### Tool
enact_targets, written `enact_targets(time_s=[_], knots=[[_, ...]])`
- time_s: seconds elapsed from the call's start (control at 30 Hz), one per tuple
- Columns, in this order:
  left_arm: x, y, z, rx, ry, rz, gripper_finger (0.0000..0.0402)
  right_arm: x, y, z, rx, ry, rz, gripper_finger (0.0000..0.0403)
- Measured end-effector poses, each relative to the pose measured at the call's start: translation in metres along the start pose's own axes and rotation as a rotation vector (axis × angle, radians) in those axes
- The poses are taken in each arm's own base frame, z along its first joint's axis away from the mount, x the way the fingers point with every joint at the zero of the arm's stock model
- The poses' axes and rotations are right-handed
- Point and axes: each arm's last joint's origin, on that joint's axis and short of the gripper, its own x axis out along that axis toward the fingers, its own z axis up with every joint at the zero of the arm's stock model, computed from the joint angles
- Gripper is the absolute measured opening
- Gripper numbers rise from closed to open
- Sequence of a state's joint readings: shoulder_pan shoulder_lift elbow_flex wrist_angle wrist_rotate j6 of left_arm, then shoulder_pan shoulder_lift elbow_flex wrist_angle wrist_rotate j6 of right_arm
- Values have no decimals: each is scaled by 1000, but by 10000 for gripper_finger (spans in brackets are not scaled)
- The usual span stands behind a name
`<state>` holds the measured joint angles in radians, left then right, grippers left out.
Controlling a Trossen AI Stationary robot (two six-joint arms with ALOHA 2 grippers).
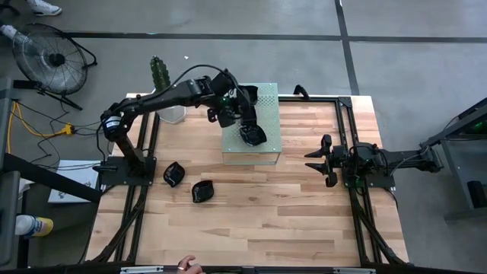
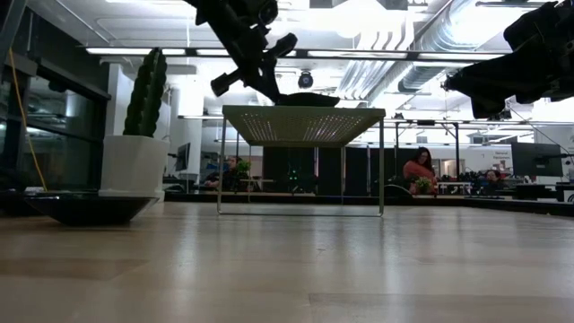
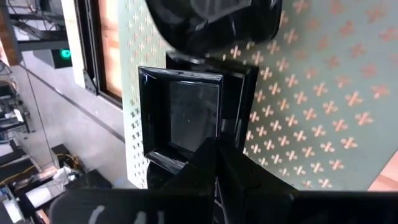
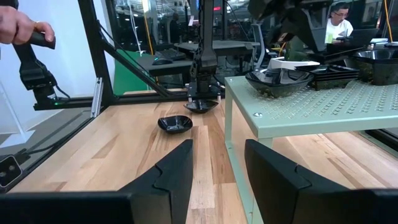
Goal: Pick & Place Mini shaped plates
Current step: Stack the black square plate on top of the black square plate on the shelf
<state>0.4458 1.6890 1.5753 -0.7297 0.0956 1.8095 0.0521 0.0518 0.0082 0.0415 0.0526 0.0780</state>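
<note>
Step in hand: placing. The left end effector point(image 1: 237, 109) hangs over the pale green perforated block point(image 1: 262, 148), closed on a square plate point(image 3: 186, 118) whose rim sits between its fingers in the left wrist view.
Left end effector state: narrow, pinching the square plate by one edge; the dish looks tilted, not flat, though I cannot tell whether it touches the block yet.
Under the left end effector: more black dishes already rest on the block, among them a round bowl-like plate point(image 4: 278, 79) and flatter ones beside it, just below and around the fingertips.
Away from the left end effector: two loose plates lie on the wooden surface point(image 1: 304, 213), one near the left arm's base point(image 1: 173, 174) and one just beside it toward the middle point(image 1: 202, 190), both well apart from the block.
Right end effector point(image 1: 318, 159): waiting at the right side of the surface, fingers partly open and empty, pointing toward the block.
Next move, as I judge it: lower the square plate onto a free patch of the block, level it, then open; crowding by the neighbouring dishes is the risk.
Background: a cactus pot point(image 1: 169, 113) stands to the left of the block.
</note>
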Motion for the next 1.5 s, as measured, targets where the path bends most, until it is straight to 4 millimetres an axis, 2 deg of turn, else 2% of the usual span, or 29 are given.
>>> enact_targets(time_s=[0.3,0.8,1.17,1.5], knots=[[10,-9,1,21,7,-14,0,0,0,0,0,0,0,140],[11,-8,1,23,3,-5,1,0,0,0,0,0,0,140],[10,-8,1,22,3,-6,53,0,0,0,0,0,0,140],[6,-8,1,16,10,2,58,0,0,0,0,0,0,140]])
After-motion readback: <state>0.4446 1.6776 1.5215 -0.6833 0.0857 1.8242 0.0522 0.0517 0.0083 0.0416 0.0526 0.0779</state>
